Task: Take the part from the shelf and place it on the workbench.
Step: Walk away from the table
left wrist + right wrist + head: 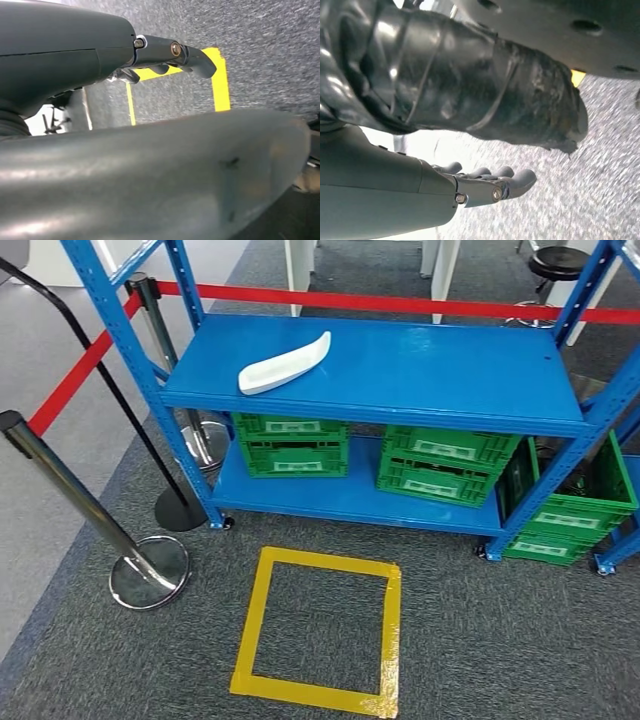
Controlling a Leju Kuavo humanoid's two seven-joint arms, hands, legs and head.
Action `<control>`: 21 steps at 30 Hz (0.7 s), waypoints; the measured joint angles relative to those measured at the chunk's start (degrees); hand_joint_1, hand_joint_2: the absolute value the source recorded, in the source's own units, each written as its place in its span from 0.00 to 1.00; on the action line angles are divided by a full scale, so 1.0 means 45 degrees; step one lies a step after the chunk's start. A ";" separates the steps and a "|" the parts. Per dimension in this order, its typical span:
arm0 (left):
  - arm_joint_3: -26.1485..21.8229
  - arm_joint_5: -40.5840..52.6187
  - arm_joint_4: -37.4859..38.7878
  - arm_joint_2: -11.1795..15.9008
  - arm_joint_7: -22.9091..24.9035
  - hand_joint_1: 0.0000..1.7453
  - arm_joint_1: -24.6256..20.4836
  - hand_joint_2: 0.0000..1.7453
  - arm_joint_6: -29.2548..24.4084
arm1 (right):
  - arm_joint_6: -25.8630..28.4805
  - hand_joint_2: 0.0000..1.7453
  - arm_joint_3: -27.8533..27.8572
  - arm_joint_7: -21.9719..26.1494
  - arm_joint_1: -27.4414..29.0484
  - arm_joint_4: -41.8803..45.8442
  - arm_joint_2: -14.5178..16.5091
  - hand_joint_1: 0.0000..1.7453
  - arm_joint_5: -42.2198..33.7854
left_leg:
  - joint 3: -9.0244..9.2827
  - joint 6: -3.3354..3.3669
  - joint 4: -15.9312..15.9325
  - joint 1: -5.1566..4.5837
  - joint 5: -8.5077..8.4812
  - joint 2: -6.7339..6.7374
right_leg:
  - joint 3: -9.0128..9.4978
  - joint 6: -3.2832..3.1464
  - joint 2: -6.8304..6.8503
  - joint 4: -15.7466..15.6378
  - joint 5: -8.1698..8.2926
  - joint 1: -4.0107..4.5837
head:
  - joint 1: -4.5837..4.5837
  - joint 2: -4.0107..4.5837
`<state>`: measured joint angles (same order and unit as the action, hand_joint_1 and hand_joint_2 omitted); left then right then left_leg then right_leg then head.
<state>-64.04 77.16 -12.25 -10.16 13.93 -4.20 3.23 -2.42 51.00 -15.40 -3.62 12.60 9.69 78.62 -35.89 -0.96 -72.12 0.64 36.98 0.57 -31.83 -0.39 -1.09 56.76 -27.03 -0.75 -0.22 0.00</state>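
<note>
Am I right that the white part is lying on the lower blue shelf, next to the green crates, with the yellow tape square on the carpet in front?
Not quite: the white part lies on the upper blue shelf, above the green crates, not next to them. The head view shows this. The yellow tape square is indeed on the carpet in front.

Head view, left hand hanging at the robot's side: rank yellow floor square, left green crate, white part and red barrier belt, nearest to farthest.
The left hand hangs low, so this is judged from the layout:
1. Yellow floor square, on the carpet in front of the shelf.
2. Left green crate, lower shelf.
3. White part, upper shelf, left side.
4. Red barrier belt, behind the shelf.
</note>
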 joint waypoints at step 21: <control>0.0000 -0.0103 0.0002 0.0018 -0.0279 0.00 -0.0068 0.00 -0.0063 | 0.0136 0.00 0.0033 -0.0002 0.0075 -0.0062 -0.0033 0.00 0.0119 | 0.1302 0.0457 0.3568 -0.0047 -0.2026 0.0662 | 0.0057 0.0579 0.0492 0.0340 -0.0315 0.0025 | 0.0227 0.0000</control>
<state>-64.04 76.69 -12.24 -10.08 12.68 -4.51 2.95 -1.81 51.15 -15.41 -3.28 12.32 9.55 79.15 -30.03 1.10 -56.06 0.42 27.86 3.55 -31.57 2.22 1.12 58.29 -28.45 -0.64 0.80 0.00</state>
